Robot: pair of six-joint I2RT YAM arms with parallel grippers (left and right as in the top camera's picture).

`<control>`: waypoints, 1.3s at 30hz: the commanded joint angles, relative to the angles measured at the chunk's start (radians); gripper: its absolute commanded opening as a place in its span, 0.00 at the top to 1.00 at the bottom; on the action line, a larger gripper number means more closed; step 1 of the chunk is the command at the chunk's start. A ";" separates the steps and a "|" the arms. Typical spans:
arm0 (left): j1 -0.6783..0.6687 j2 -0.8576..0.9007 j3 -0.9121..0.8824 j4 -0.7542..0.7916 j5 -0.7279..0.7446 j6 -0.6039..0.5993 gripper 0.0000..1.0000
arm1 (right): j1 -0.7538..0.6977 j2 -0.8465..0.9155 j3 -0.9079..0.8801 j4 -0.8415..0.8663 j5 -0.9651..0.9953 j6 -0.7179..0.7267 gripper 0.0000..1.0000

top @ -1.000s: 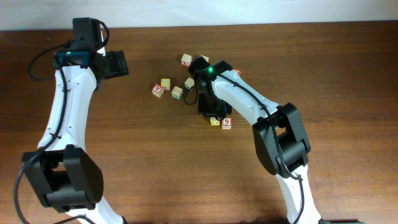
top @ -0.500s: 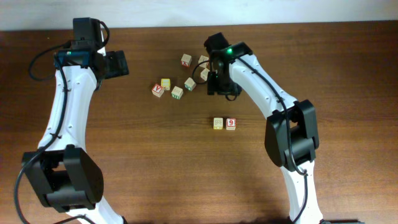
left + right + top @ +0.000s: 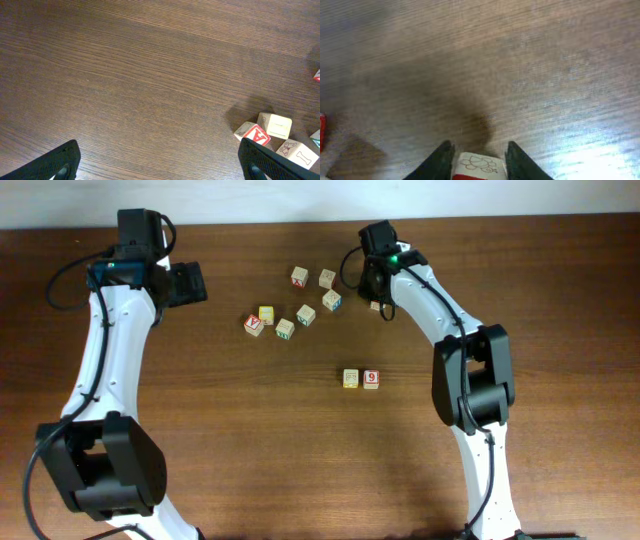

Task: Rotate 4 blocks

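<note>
**Right gripper.** My right gripper [image 3: 480, 146] is set narrow. Its two fingers [image 3: 442, 159] stand one on each side of the red-banded block [image 3: 479, 167]. This block carries a line drawing on its upper face. The fingers sit tight against the block's flanks, but I cannot tell whether they clamp it or only bracket it. In the overhead view this block [image 3: 375, 305] rests on the table [image 3: 200, 430] at the far right of the block group, at the tip of my right arm.

**Left gripper.** My left gripper [image 3: 160, 170] is spread wide and holds nothing. Only bare wood lies between its fingers. It hangs at the far left of the table [image 3: 197, 283], well apart from all the blocks.

**Block positions, overhead view.**
- The red "9" block [image 3: 371, 378] and the yellow-green block [image 3: 351, 378] stand side by side, touching or nearly so. They sit toward the near side of the table, apart from the rest.
- The blue-marked block [image 3: 332, 300] lies just left of my right gripper.
- The red "A" cube [image 3: 254, 324] and the yellow-faced cube [image 3: 266, 314] sit together at the left end of the group. Both also appear at the right edge of my left wrist view.
</note>
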 commanded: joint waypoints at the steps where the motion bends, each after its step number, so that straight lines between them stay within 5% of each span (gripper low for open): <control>1: 0.004 0.005 0.013 0.002 0.003 -0.013 0.01 | 0.007 0.009 0.016 -0.044 -0.024 0.008 0.67; 4: 0.004 0.005 0.013 0.002 0.003 -0.013 0.01 | -0.009 -0.038 0.022 -0.195 -0.136 0.002 0.68; 7: 0.004 0.005 0.013 0.002 0.003 -0.013 0.01 | -0.022 -0.063 0.021 -0.478 -0.192 -0.212 0.68; 10: 0.004 0.005 0.013 0.002 0.003 -0.013 0.01 | -0.021 -0.063 0.016 -0.624 -0.194 -0.232 0.68; 19: 0.004 0.005 0.013 0.002 0.003 -0.013 0.01 | 0.015 -0.063 0.009 -0.726 -0.233 -0.237 0.58; 26: 0.004 0.005 0.013 0.002 0.003 -0.013 0.01 | 0.015 -0.063 0.009 -0.797 -0.244 -0.239 0.68; 28: 0.004 0.005 0.013 0.002 0.003 -0.013 0.01 | 0.003 -0.063 0.047 -0.769 -0.223 -0.245 0.63; 30: 0.004 0.005 0.013 0.002 0.003 -0.013 0.01 | -0.020 -0.063 0.301 -0.685 -0.228 -0.266 0.51; 32: 0.004 0.005 0.013 0.002 0.003 -0.013 0.01 | 0.038 -0.053 0.337 -0.397 -0.300 -0.266 0.41; 35: 0.004 0.005 0.013 0.002 0.003 -0.013 0.01 | 0.134 0.026 0.328 -0.183 -0.230 -0.256 0.34; 39: 0.004 0.005 0.013 0.002 0.003 -0.013 0.01 | 0.143 0.123 0.328 -0.227 -0.134 0.124 0.34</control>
